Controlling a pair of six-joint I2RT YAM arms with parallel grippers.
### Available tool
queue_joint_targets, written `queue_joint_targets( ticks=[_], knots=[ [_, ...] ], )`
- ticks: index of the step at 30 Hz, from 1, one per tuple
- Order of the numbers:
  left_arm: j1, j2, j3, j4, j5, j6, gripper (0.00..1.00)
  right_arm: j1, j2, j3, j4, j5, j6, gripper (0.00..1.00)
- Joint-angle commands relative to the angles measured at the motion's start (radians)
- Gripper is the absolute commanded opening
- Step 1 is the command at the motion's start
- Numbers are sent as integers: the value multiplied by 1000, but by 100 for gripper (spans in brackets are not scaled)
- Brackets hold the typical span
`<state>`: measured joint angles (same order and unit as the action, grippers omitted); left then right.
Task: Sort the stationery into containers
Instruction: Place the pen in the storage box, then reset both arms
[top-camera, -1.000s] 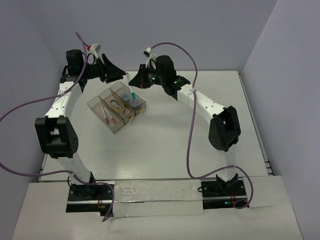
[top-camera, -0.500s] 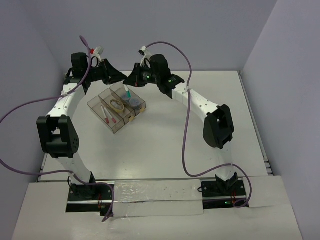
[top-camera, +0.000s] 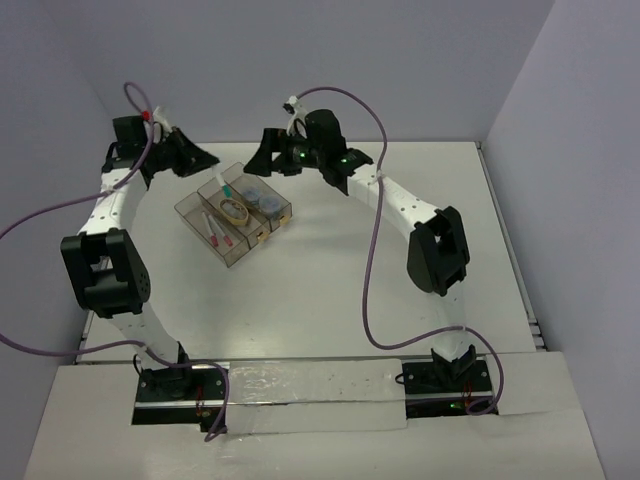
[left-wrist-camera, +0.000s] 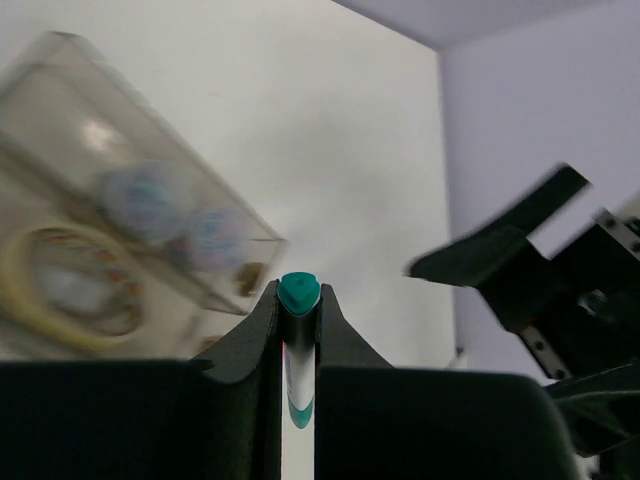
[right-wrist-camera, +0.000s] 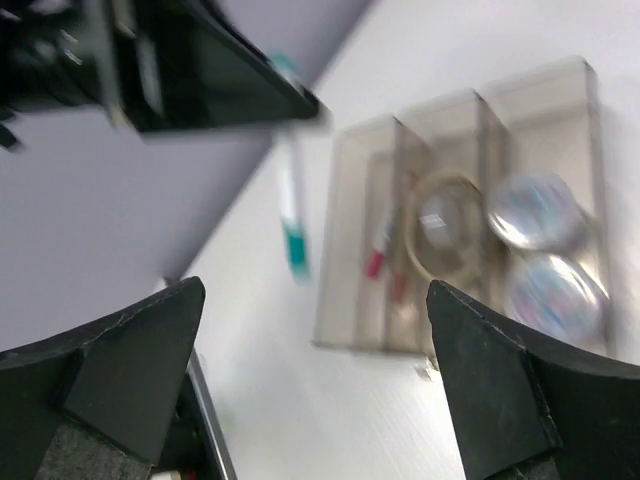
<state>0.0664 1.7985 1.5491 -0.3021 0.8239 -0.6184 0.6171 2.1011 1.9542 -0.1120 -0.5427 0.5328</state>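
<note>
Since a second ago the green-tipped pen (left-wrist-camera: 298, 292) has changed hands. It was pinched by the right fingers (right-wrist-camera: 130, 360) above the bins (top-camera: 192, 208), and now the left fingers (left-wrist-camera: 258, 340) are clamped on it. The left arm has swung away toward the far left corner of the bench (top-camera: 380, 280), and the right fingers have sprung apart and stand wide, holding nothing.

From the left wrist, the pen sits upright in the narrow slot between the two dark fingers, with its green cap poking just past their tips. From the right wrist it is blurred. It hangs down from the left fingers with its green band at the low end, just outside the outermost compartment. From above, the pen's lower end shows at the far edge of the bins, between the two sets of fingers. How high it hangs over the bench cannot be told.

The three joined bins lie at an angle on the bench, in the same place as before. One end compartment holds red-tipped pens (right-wrist-camera: 378, 262). The middle one holds the tan rubber-band loop (right-wrist-camera: 445, 225). The third holds two bluish round pieces (right-wrist-camera: 535, 210) lying side by side.
</note>
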Motion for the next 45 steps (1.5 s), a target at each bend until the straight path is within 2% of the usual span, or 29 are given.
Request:
queue_joint_targets(
  ticks=[1,5,8,13,15,16,18,19,20,22,26,31,37,42,44,45],
  knots=[
    [124,5,-19,-174,-246,169,0,-64,-146,-115,-34,34,-61,100],
    [152,14,-92,-210,-321,189,0,-106,-211,-189,-65,86,-105,100],
    [164,38,-159,-174,-337,155,0,-149,-242,-234,-72,102,-112,100],
    [164,81,-179,-112,-352,94,0,-181,-280,-282,-74,136,-129,100],
    [164,102,-167,-98,-360,86,4,-184,-290,-300,-78,152,-139,100],
    [164,104,-161,-97,-366,85,9,-185,-295,-306,-80,157,-141,100],
    [165,114,-161,-91,-367,95,29,-191,-310,-328,-80,167,-142,100],
    [164,114,-161,-91,-367,97,30,-196,-314,-329,-80,167,-141,100],
    [164,112,-166,-96,-374,103,49,-202,-322,-345,-82,171,-138,100],
    [164,106,-170,-110,-384,125,66,-217,-332,-362,-92,176,-141,100],
    [165,71,-158,-120,-376,147,80,-246,-356,-369,-117,213,-169,100],
    [164,7,-78,-122,-390,196,81,-316,-418,-397,-155,267,-194,100],
    [184,-106,18,-118,-560,310,82,-461,-552,-531,-146,394,-182,100],
    [286,-150,75,-150,-583,326,84,-624,-679,-643,-116,397,-146,100],
    [349,-166,63,-153,-603,318,84,-713,-729,-691,-110,423,-142,100],
    [371,-172,49,-154,-610,317,84,-720,-745,-710,-111,436,-146,100]
  ],
)
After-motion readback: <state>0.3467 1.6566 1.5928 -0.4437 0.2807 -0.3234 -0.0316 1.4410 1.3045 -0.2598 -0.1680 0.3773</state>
